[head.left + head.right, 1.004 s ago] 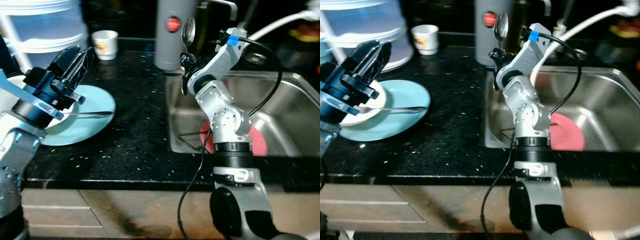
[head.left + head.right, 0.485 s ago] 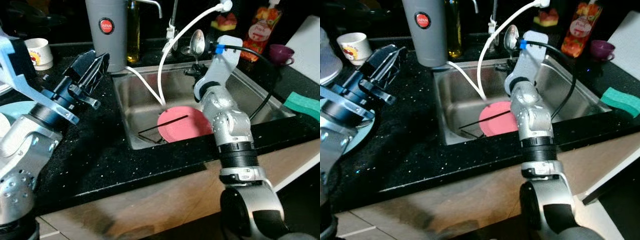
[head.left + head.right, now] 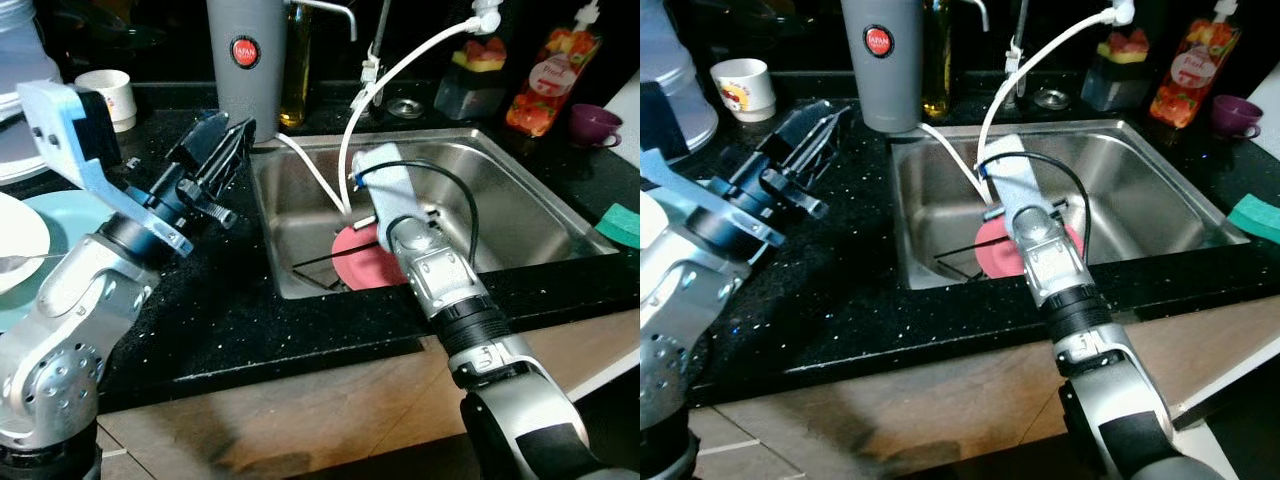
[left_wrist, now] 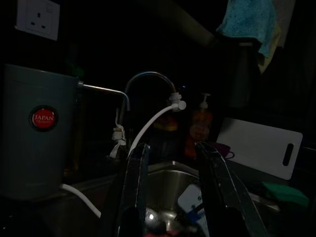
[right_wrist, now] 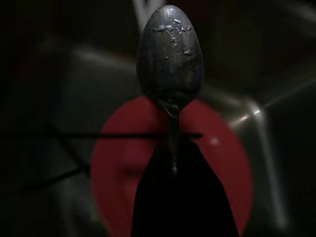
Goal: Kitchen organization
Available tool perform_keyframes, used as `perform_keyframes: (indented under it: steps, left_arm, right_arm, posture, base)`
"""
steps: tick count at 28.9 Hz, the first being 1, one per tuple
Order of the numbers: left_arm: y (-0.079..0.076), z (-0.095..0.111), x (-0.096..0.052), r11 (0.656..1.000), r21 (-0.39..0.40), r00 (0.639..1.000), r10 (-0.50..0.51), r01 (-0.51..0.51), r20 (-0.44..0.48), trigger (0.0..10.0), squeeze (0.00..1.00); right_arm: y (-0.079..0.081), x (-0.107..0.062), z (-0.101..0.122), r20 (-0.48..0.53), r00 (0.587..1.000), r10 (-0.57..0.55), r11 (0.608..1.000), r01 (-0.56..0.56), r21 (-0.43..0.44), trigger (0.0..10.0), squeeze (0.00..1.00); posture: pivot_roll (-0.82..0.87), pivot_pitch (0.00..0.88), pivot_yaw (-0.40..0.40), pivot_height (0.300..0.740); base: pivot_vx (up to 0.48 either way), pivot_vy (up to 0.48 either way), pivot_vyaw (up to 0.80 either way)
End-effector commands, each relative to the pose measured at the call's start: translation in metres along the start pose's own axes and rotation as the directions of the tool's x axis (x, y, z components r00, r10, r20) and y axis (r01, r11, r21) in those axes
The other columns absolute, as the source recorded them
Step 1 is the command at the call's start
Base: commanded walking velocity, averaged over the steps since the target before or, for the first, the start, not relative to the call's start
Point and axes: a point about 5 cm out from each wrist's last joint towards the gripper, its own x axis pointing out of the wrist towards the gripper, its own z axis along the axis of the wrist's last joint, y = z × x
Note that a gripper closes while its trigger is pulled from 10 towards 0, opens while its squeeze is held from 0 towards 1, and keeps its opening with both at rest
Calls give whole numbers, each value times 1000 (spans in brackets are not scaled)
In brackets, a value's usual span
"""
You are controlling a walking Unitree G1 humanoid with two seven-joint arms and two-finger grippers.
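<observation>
- Right gripper (image 5: 173, 163) reached into the sink (image 3: 520, 215); wrist view revealed its fingers clamped on a spoon (image 5: 170, 54) above the red plate (image 5: 123, 168).
- Left gripper (image 3: 215, 150) hung over the counter (image 3: 240, 300), fingers parted.
- Head views showed the canister (image 3: 245, 60).

Head views evenly lit and fairly sharp, black countertop (image 3: 250, 310) speckled with glints, bright glare on steel sink (image 3: 520, 215) walls, both wrist views very dark, spoon (image 5: 170, 64) bowl sharp with small highlights, red plate (image 5: 222, 168) behind it blurred
</observation>
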Motion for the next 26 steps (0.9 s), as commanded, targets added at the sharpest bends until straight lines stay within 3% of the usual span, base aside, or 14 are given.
perform_keyframes:
  steps: [1,5,10,11,12,18,24,25,26]
  left_arm:
    - [-4,1,2,1000,8,1000,-13,13,11,10000,0]
    - [-11,-7,3,998,-7,998,-55,55,-22,10000,0]
    - [-19,-23,-1,996,-45,995,-77,74,-65,10000,0]
    - [-19,-25,-1,997,-50,995,-70,67,-70,10000,0]
    - [-18,-28,-3,997,-52,996,-57,53,-75,10000,0]
    - [-10,-40,-9,998,-42,994,33,-37,-100,10000,0]
    - [-5,-47,-12,995,-13,988,97,-99,-118,10000,0]
    - [-3,-48,-13,991,1,985,130,-130,-116,10000,0]
    - [-1,-49,-14,983,14,978,181,-181,-102,10000,0]
  right_arm:
    - [1,1,-5,-34,999,14,1000,-14,3,10000,0]
    - [1,6,-12,-78,996,40,999,-41,-15,10000,0]
    - [-3,9,-9,-85,995,54,998,-50,49,10000,16]
    - [-3,9,-8,-80,995,64,995,-58,76,10000,251]
    - [-2,9,-6,-65,995,74,991,-66,119,10000,1000]
    - [-2,9,8,47,994,94,962,-103,253,10000,1000]
    - [-1,8,17,114,989,98,940,-129,316,10000,1000]
    - [-1,6,25,191,975,114,920,-176,350,10000,376]
    - [0,1,37,295,945,144,884,-257,392,10000,0]
  posture:
    - [182,0,-59,740]
    - [178,0,-67,740]
    - [177,0,-74,740]
    - [178,0,-76,740]
    - [180,0,-80,740]
    - [181,0,-82,740]
    - [179,0,-82,740]
    - [175,0,-82,740]
    - [176,0,-81,740]
  base:
    - [0,0,0]
    - [0,0,0]
    - [0,0,0]
    - [0,0,0]
    - [0,0,0]
    - [0,0,0]
    - [0,0,0]
    - [0,0,0]
    - [0,0,0]
